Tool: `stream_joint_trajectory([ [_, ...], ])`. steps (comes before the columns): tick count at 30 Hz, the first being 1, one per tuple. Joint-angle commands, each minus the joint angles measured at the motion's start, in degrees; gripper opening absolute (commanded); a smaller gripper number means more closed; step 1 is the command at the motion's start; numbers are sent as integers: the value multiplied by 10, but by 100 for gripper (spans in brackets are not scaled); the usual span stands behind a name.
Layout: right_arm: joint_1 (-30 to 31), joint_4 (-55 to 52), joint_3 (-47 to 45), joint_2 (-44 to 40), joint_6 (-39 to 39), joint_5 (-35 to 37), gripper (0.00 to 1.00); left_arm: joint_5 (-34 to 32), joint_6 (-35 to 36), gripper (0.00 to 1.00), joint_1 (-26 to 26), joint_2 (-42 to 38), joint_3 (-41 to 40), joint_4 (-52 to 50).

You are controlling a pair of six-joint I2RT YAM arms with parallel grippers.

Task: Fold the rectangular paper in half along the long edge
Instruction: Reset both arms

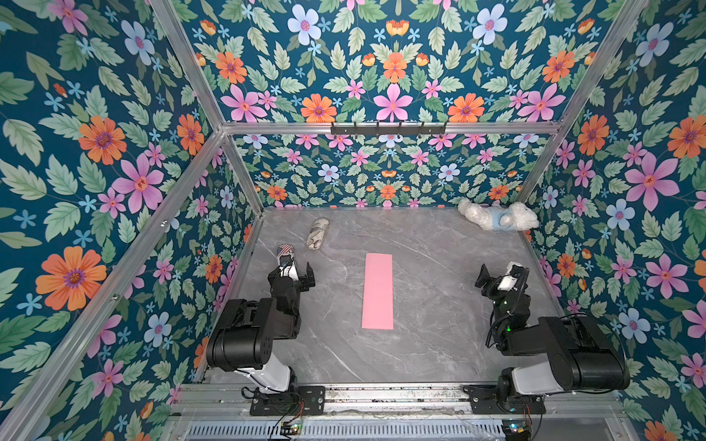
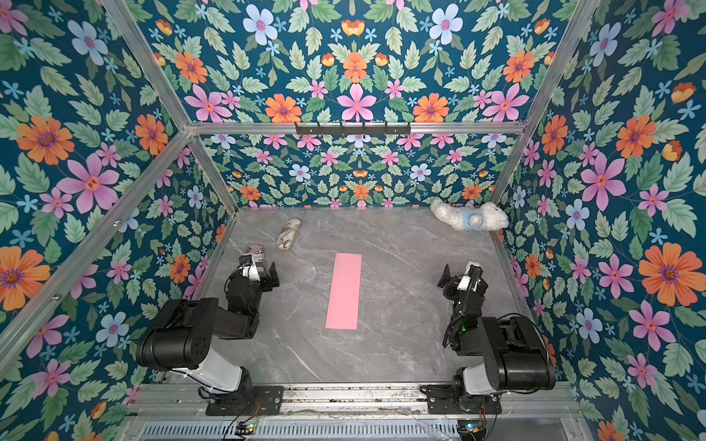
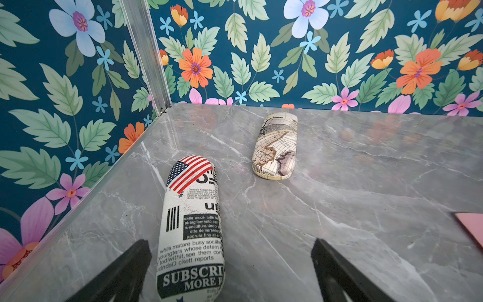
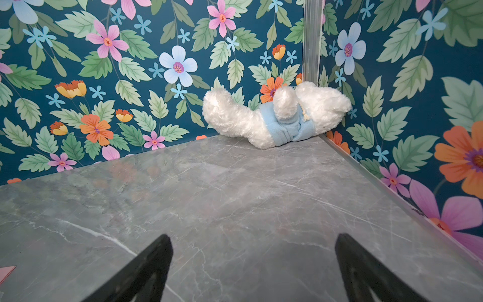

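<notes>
The rectangular paper [image 1: 377, 291] [image 2: 344, 291] is a narrow light-pink strip. It lies flat in the middle of the grey marble table, with its long edges running from front to back. Only a corner of the paper [image 3: 470, 227] shows in the left wrist view, and a sliver of the paper [image 4: 6, 272] in the right wrist view. My left gripper [image 1: 293, 272] [image 3: 230, 244] hovers open at the left, well away from the strip. My right gripper [image 1: 498, 273] [image 4: 253, 238] stands open at the right over bare table. Neither touches the paper.
A newspaper-print glasses case [image 1: 285, 254] [image 3: 193, 222] lies under the left gripper, between its spread fingers and ungripped. A map-print case [image 1: 318, 233] [image 3: 275, 146] lies further back. A white plush toy [image 1: 496, 217] [image 4: 277, 115] sits in the back right corner. Floral walls enclose three sides of the table.
</notes>
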Motion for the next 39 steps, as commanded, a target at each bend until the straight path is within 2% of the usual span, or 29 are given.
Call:
stream_joint_trajectory([
  [1,0,10,2,0,-11,-3,99,4,4,100,0,-1,2,-4],
  [21,0,25,-5,-2,-15,-2,99,4,3,100,0,-1,2,-5],
  [23,0,-8,-4,-40,-13,6,99,4,4,100,0,-1,2,-5],
  [26,3,-260,68,-159,-27,41,99,3,3,100,0,-1,3,-5],
  [28,29,-334,108,-226,-75,76,99,3,4,100,0,-1,3,-5],
  [29,31,-337,115,-256,-58,67,99,3,4,100,0,-1,3,-4],
  [30,17,-323,113,-295,-25,15,99,3,4,100,0,-1,2,-5],
  [31,-6,-280,98,-329,31,-48,99,3,4,100,0,-1,3,-5],
  [33,-43,-197,60,-360,124,-99,99,4,3,100,0,-1,3,-5],
  [35,-18,-326,103,-350,28,-68,99,3,4,100,0,-1,3,-5],
  [36,2,-365,122,-334,-1,-11,99,4,3,100,0,-1,3,-5],
  [37,-3,-357,118,-323,15,17,99,4,4,100,0,-1,3,-5],
  [39,-64,-299,67,-340,79,-65,99,4,4,100,0,0,3,-5],
])
